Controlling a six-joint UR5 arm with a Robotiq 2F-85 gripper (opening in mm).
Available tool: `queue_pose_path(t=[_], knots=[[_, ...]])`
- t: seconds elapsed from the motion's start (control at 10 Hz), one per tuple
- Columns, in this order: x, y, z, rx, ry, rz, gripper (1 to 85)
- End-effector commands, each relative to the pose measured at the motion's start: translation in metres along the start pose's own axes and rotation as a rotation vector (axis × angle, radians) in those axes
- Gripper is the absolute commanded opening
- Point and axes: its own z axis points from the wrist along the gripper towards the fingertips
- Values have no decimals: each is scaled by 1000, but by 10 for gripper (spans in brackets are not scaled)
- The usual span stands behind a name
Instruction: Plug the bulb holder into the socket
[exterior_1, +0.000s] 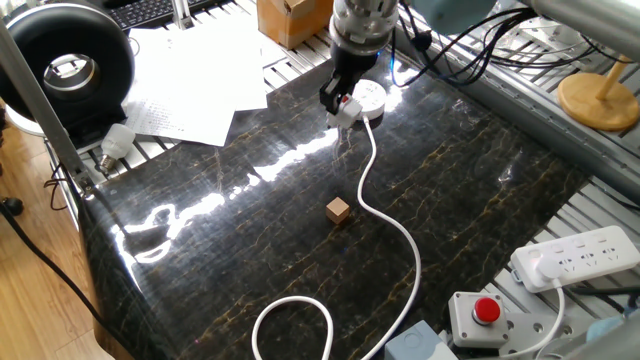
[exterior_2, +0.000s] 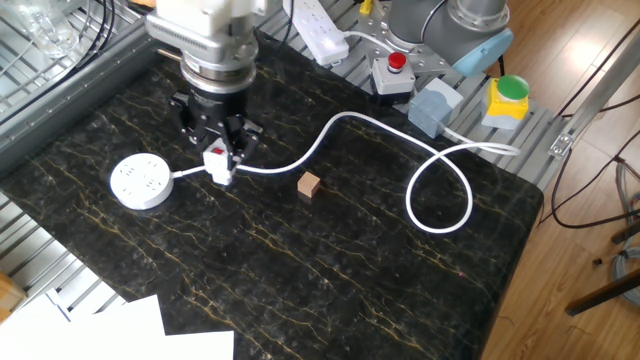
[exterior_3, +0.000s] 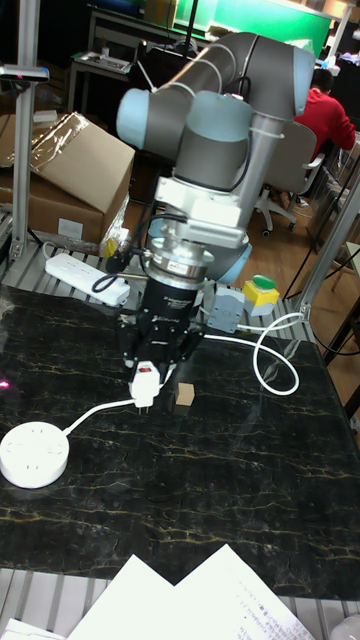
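One step of two looked done: my gripper (exterior_1: 342, 106) was clamped on the bulb holder (exterior_1: 347, 107), carried clear of the table (exterior_1: 200, 240); the socket (exterior_1: 369, 95) sat just behind it, insertion still to come.

Other fixed view: bulb holder (exterior_2: 216, 164) hung between my fingers, socket (exterior_2: 141, 181) off to the side, apart, its holes empty; the wooden cube (exterior_2: 308, 184) lay on the opposite side.

Tall view: bulb holder (exterior_3: 144, 381) pointed prongs down, socket (exterior_3: 34, 452) lower and aside. Cardboard boxes visible.
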Motion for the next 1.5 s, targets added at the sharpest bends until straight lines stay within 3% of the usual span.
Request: queue_pose_path(t=[0.0, 0.2, 0.3, 0.4, 0.6, 0.9, 1.2, 1.4], knots=[[12, 38, -9, 22, 7, 65, 10], [21, 63, -11, 16, -4, 102, 10], [24, 63, -11, 18, -1, 100, 10], [25, 56, -12, 15, 10, 75, 10], [21, 27, -13, -17, 24, 1, 10], [12, -15, -9, -31, 36, -95, 10], [2, -25, 2, -25, 44, -154, 10], [1, -22, 2, -34, 41, -110, 10]])
